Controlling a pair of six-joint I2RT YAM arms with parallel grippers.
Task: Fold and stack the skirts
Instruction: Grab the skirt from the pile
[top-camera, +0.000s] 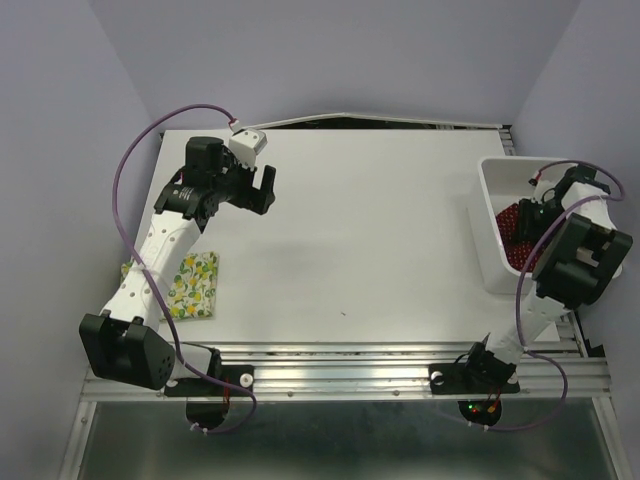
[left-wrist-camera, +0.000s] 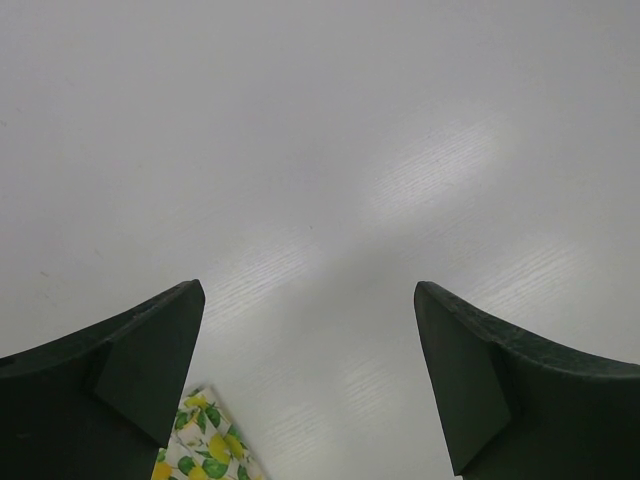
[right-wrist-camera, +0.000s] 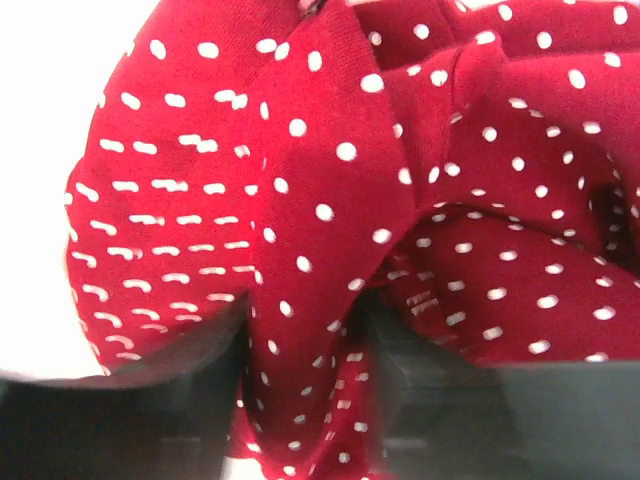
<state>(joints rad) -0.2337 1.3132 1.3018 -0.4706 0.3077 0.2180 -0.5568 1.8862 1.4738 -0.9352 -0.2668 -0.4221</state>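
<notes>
1. Seemingly, half of the task is done; the pale lemon-and-leaf printed fabric skirt (top-camera: 197, 285) is seen lying flat as a compact rectangle on the white table (top-camera: 370, 250) near its left edge, partly hidden under the left arm (top-camera: 160, 250), and is judged folded.
2. The dark red fabric skirt with white polka dots (right-wrist-camera: 330, 200) is found crumpled inside the white plastic bin (top-camera: 487, 225) at the table's right side; no fold is judged to have been made in it yet.
3. A ridge of that red cloth lies between the closing fingers of the right gripper (right-wrist-camera: 300, 340), which is lowered into the bin.
4. The left gripper (left-wrist-camera: 308, 300) is held above bare table; its jaws are spread wide with nothing between them.
5. What is left, by this judgement: the red skirt is to be lifted out, laid flat, folded, and set on the lemon one.
</notes>
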